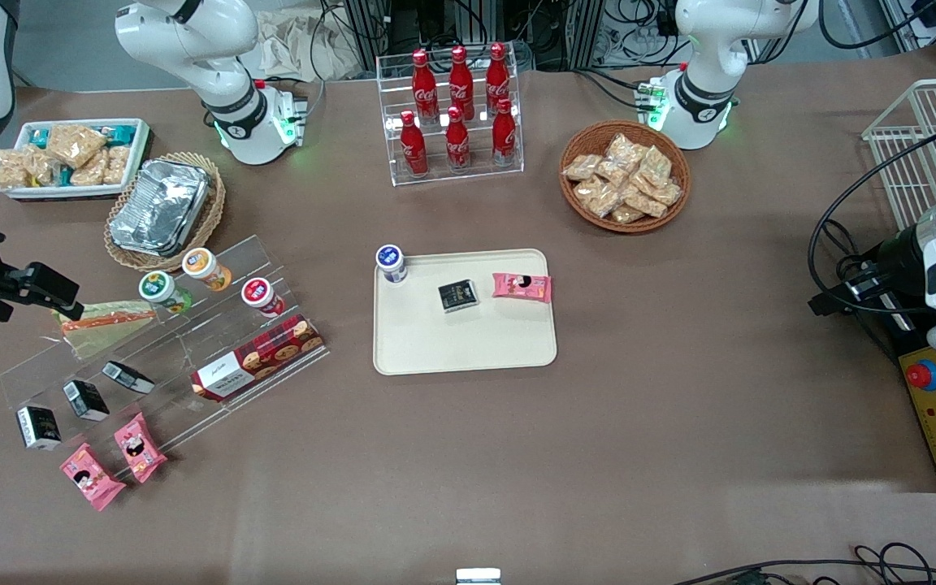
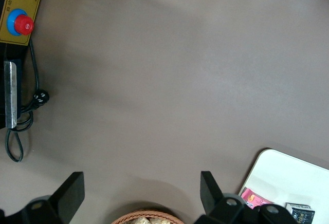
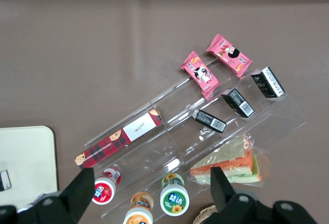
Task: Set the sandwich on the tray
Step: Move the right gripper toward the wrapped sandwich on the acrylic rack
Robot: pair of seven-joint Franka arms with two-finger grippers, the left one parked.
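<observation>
The sandwich (image 1: 102,321), a clear-wrapped wedge with pale bread and orange and green filling, lies on the top step of a clear acrylic stand (image 1: 167,349). It also shows in the right wrist view (image 3: 232,163), close to one fingertip. My right gripper (image 1: 58,299) hovers open and empty above the stand, just beside the sandwich on the working arm's side. In the wrist view the gripper (image 3: 152,185) spans the drink cups and the sandwich's tip. The cream tray (image 1: 468,345) lies mid-table, and its corner shows in the wrist view (image 3: 25,157).
The stand holds three cups (image 1: 206,270), black cartons (image 1: 84,400) and a cookie box (image 1: 261,357); two pink packets (image 1: 114,461) lie by it. The tray carries a blue-lidded cup (image 1: 391,263), a black carton (image 1: 458,296) and a pink packet (image 1: 522,287). A wicker basket with a foil container (image 1: 161,207) stands near the stand.
</observation>
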